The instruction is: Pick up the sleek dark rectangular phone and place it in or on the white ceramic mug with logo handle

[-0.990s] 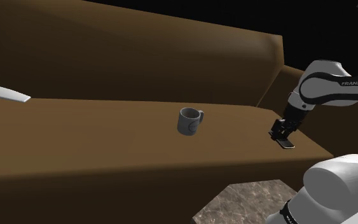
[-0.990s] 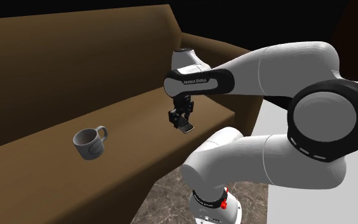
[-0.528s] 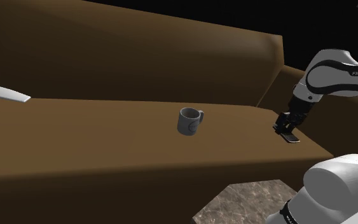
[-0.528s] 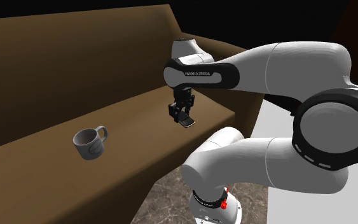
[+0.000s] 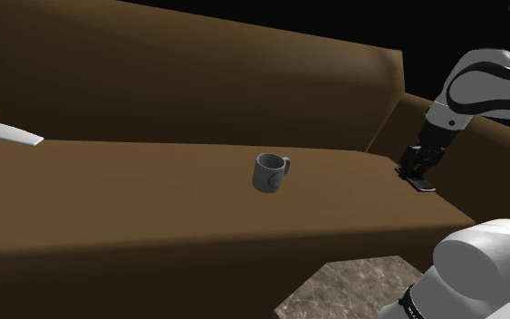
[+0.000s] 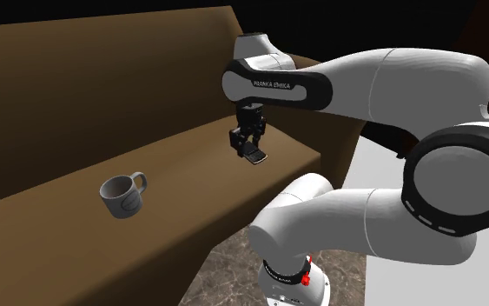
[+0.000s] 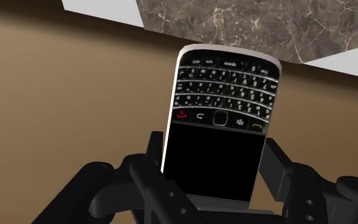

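Black two-finger gripper (image 7: 214, 162) is clamped on the sides of the dark rectangular keypad phone (image 7: 222, 95), apparently clear of the brown sofa seat (image 5: 153, 181) at the shoulder view's right. The carry is in hand: the grey logo-marked mug (image 5: 270, 172) stands upright near mid-frame, well apart. Next the phone must travel leftward and be centred over its mouth.

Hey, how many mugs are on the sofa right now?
1: a grey mug upright on the brown sofa seat, apart from the gripper clasping the phone.
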You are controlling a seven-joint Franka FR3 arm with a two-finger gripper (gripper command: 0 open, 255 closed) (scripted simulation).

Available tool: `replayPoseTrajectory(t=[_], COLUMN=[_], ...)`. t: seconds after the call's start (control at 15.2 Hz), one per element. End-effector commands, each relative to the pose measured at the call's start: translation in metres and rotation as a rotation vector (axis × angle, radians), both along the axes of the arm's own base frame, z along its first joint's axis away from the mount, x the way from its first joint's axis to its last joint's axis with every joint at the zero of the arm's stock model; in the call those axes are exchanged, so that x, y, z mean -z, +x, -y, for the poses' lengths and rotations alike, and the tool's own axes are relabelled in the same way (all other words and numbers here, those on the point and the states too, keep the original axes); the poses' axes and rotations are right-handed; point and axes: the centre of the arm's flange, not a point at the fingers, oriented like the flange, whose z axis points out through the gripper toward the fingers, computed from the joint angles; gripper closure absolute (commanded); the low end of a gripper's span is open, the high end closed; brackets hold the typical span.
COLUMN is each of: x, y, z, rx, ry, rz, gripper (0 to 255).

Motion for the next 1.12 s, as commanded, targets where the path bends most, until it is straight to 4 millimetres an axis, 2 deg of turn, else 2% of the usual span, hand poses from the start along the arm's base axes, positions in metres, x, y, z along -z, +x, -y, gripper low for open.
replayPoseTrajectory(t=[0.0,0.46,1.06], x=[-0.011,-0.045,-0.047], y=[0.000,0.000,0.096], z=[0.000,0.000,-0.070], rx=[0.000,0.000,0.000], ry=[0.000,0.000,0.000], rz=[0.000,0.000,0.000], gripper=[255,255,255])
